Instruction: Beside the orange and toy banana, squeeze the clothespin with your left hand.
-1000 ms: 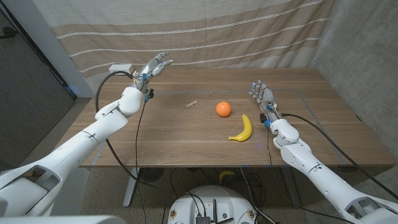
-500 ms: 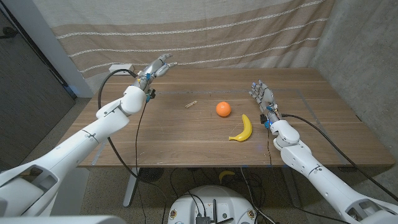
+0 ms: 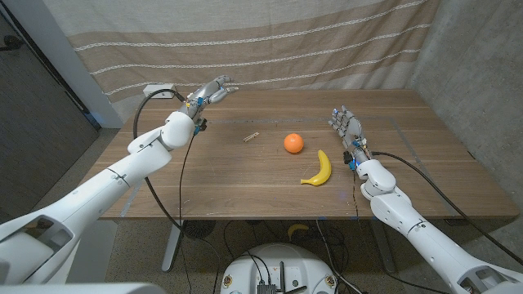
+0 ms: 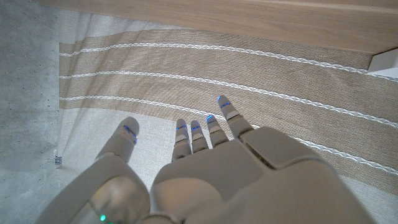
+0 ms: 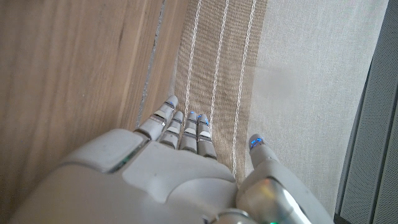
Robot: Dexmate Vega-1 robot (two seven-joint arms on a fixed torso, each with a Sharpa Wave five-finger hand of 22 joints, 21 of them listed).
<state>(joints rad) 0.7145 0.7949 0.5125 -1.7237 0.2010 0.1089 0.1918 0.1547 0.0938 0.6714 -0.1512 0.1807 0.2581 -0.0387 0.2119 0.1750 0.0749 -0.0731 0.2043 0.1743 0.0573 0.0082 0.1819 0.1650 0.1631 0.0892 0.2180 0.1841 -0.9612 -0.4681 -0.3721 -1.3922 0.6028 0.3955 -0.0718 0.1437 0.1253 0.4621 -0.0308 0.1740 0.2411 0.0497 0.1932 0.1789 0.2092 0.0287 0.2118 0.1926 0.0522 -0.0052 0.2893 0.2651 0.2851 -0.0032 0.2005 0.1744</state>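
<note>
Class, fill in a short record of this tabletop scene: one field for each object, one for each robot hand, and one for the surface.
clothespin: lies on the table, left of the orange, untouched
orange: near the table's middle
toy banana: yellow, lies just right of and nearer than the orange
left robot hand: empty, fingers apart, raised over the table's far left
right robot hand: empty, fingers apart, right of the fruit
table: wooden

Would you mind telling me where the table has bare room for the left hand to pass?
Bare wood stretches from the left hand to the clothespin, and along the near edge below it. It is crowded only mid-table, where the orange and toy banana sit close together beside the right hand.
</note>
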